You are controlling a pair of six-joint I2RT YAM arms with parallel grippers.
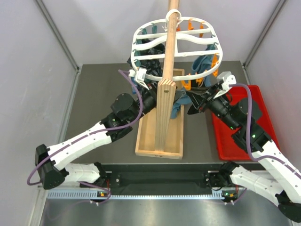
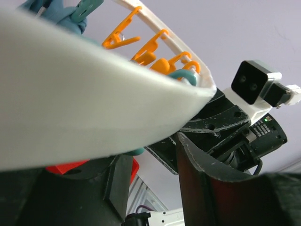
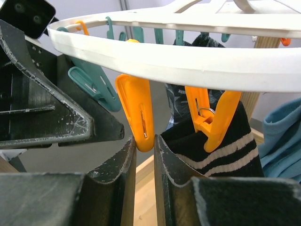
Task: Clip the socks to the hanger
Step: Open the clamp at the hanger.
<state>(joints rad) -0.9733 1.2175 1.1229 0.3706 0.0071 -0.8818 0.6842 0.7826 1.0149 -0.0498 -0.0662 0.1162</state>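
**Right claw pinched on a peg, left claw part open under the rim**

On the top camera the hanger is hooked onto the wooden pole. Its white oval lies roughly flat, and its long axis runs left to right across the table. The pole stands in a wooden base tray, and a red bin sits off to the right.

My right wrist view shows one black sock with white stripes on the hanger. An orange clothespin bites its upper edge. The fabric drops straight down from the rim with its long axis vertical, and its lower end is out of frame. A blue-teal cloth hangs just beside it on the right.

The right claw is nearly closed. Its fingers stand close together with the lower tip of a second orange clothespin between them, and both pads look to be touching that peg. The peg hangs from the near rim, just left of the one holding the sock.

The left claw has its fingers apart, with a middling gap. The hanger's white rim, blurred, fills most of my left wrist view just above the fingers. I cannot tell whether they touch it or hold anything. On the top camera both claws are up under the rim, their fingers just right of the pole.
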